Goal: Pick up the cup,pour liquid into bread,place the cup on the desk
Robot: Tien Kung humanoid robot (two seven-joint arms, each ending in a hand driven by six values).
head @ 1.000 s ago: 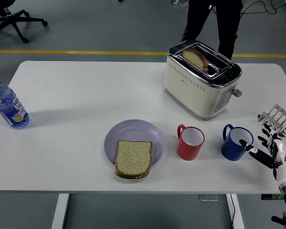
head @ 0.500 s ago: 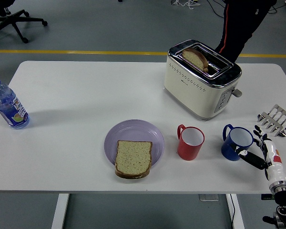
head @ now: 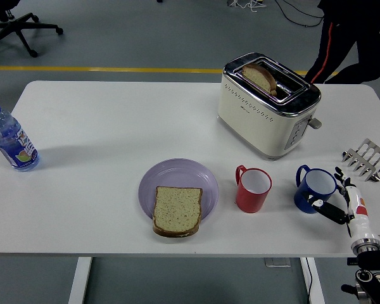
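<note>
A blue cup stands upright on the white table at the front right, handle to the upper left. A red cup stands to its left. A slice of bread lies on a purple plate left of the red cup. My right hand is just right of the blue cup, fingers spread open around its right side; whether they touch it I cannot tell. The left arm is out of view.
A cream toaster with a slice in its slot stands behind the cups. A metal toast rack sits at the right edge. A water bottle stands at the far left. A person's legs are at the top right.
My right hand has drawn back down and to the left, settling lower beside the blue cup. The person has walked from behind the toaster to the right.
</note>
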